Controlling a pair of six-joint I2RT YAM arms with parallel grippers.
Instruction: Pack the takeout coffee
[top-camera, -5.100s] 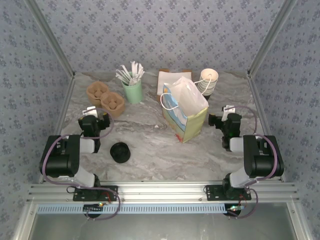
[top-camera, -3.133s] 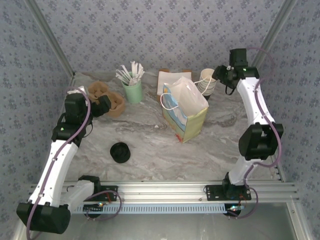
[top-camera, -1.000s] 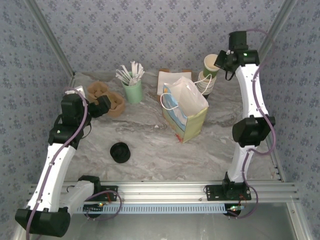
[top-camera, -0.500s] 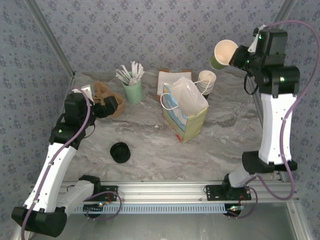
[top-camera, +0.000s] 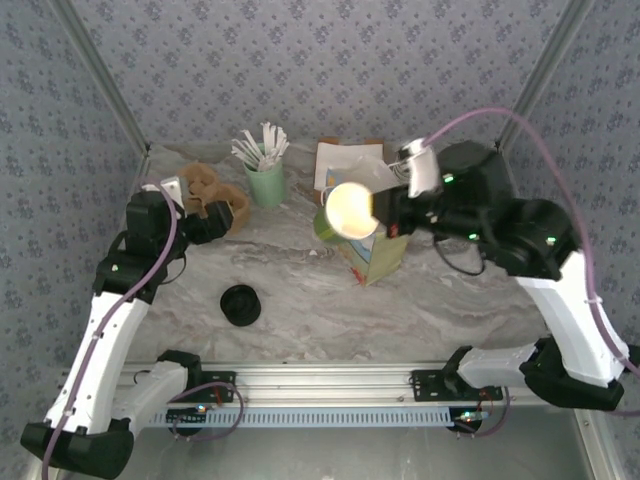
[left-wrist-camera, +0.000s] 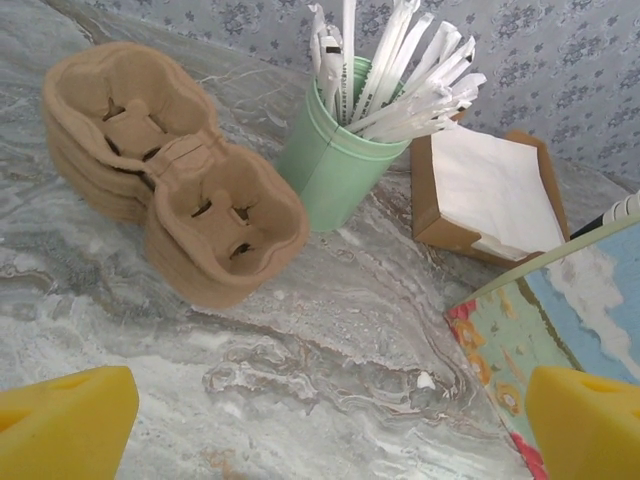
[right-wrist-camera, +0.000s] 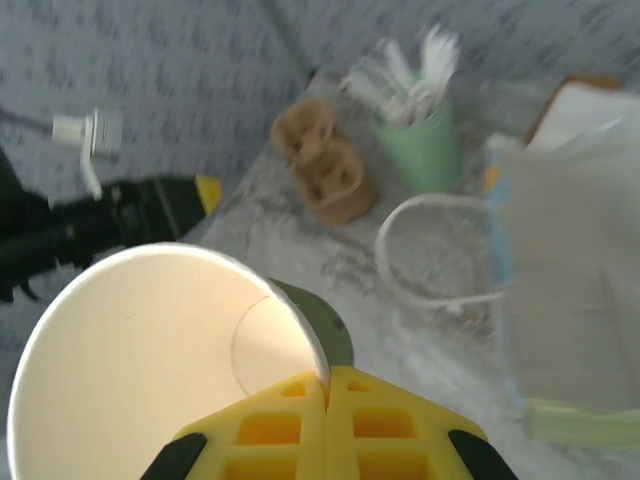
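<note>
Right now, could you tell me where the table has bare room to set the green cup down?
Bare marble lies between the black lid and the paper bag, and along the near edge right of the bag. The back is crowded: cup carriers, mint cup, napkin box.

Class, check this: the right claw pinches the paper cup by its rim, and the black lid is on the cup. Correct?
No. The right claw pinches the paper cup by its rim, but the black lid lies on the table, off the cup; the top view shows it.
</note>
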